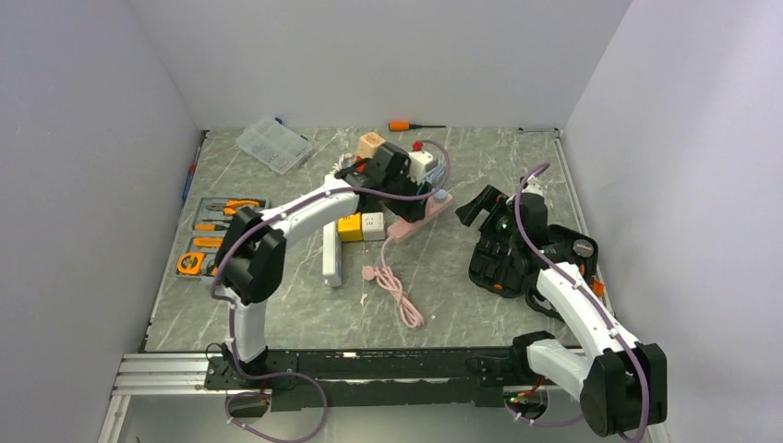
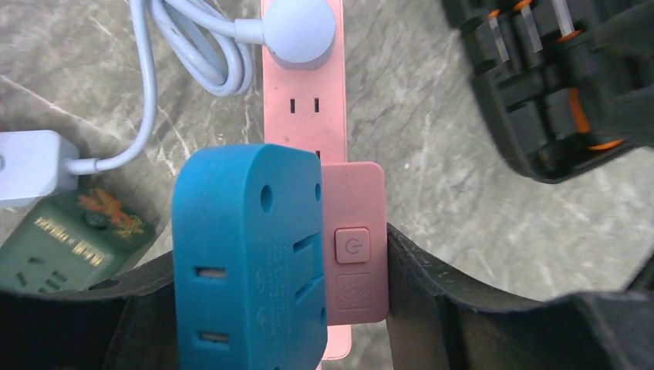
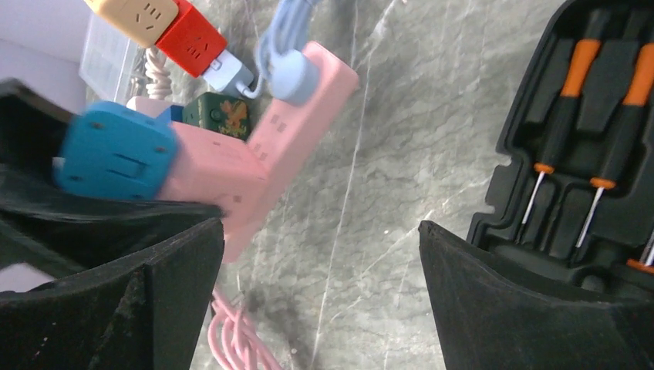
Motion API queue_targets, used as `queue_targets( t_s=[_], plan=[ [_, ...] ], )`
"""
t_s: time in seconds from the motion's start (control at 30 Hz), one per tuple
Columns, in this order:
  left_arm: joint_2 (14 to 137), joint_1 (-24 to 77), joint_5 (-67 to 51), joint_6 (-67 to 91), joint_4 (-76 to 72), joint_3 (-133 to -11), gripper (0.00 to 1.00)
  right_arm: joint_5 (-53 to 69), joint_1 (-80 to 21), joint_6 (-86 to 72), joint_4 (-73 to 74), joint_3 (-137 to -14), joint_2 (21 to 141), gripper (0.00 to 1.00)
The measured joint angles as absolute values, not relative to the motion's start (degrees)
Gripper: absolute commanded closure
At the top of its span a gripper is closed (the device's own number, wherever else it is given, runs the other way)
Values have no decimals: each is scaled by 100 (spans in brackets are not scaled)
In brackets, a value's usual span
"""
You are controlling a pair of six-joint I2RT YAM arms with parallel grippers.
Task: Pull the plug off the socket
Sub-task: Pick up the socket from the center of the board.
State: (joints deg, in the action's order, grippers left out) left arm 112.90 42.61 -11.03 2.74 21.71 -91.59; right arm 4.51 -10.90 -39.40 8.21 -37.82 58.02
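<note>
A pink power strip lies mid-table; it also shows in the left wrist view and the right wrist view. A blue socket adapter sits side by side with a pink plug block that has a power button, over the strip's near end. My left gripper is shut across both of them. In the right wrist view the blue adapter and the pink block still meet the strip. A pale blue round plug sits further along the strip. My right gripper is open and empty over bare table.
An open black tool case lies right of the strip, close to my right gripper. The pink cord coils in front. A white strip, yellow and white cubes, a green adapter and a clear box lie nearby.
</note>
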Motion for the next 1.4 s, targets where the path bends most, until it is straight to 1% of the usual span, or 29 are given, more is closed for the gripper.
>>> queue_targets(
  t_s=[0.1, 0.3, 0.67, 0.87, 1.0, 1.13, 1.2, 1.4],
  plan=[
    [10877, 4073, -1448, 480, 2329, -9166, 97, 622, -1090, -4233, 580, -3575, 5815, 3],
    [10403, 3887, -1914, 982, 2388, -9150, 98, 1074, -1114, -5026, -451, -3321, 6191, 6],
    [10363, 3795, -2447, 1369, 2366, -9011, 98, 1284, -1396, -5782, -1831, -3247, 6840, 13],
    [10363, 3791, -2482, 1476, 2351, -9011, 98, 1361, -1570, -5979, -2047, -3249, 7196, 15],
    [10363, 3787, -2484, 1498, 2351, -9011, 97, 1343, -1671, -6069, -2156, -3253, 7282, 21],
    [10363, 3782, -2488, 1594, 2338, -9011, 98, 1317, -1702, -6132, -2191, -3271, 7428, 36],
    [10363, 3782, -2491, 1625, 2329, -9011, 98, 1269, -1726, -6180, -2193, -3293, 7511, 41],
    [10363, 3782, -2512, 1712, 2316, -9011, 98, 1223, -1813, -6311, -2224, -3527, 7926, 44]
  ],
)
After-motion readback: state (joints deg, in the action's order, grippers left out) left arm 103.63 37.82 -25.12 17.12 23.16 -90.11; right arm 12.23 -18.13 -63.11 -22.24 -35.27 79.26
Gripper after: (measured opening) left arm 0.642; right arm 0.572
